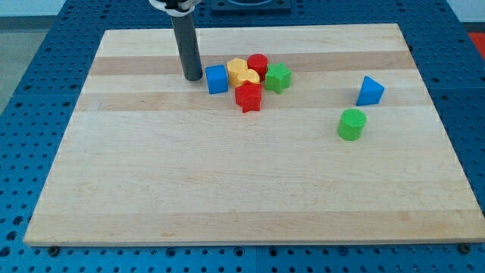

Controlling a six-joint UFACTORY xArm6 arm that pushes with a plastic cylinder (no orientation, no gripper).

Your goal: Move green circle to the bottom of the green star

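The rod, having no gripper to open or close, is resting its tip (193, 78) beside the blue cube (217, 79), well apart from the green circle (352, 124), risking scattering the cluster around the green star (278, 77).

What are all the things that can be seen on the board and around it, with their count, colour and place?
Cube: one, blue, left end of the cluster near the view's top.
Yellow blocks: apparently two, touching; shapes unclear, right of the cube.
Red cylinder: one, top of the cluster.
Red star: one, bottom of the cluster.
Green star: one, right end of the cluster.
Triangular block: one, blue, view's right.
Green circle: one, just below the triangular block.
Board: one, pale wood.
Surrounding table: blue, perforated.
My tip: dark rod, just left of the cube.
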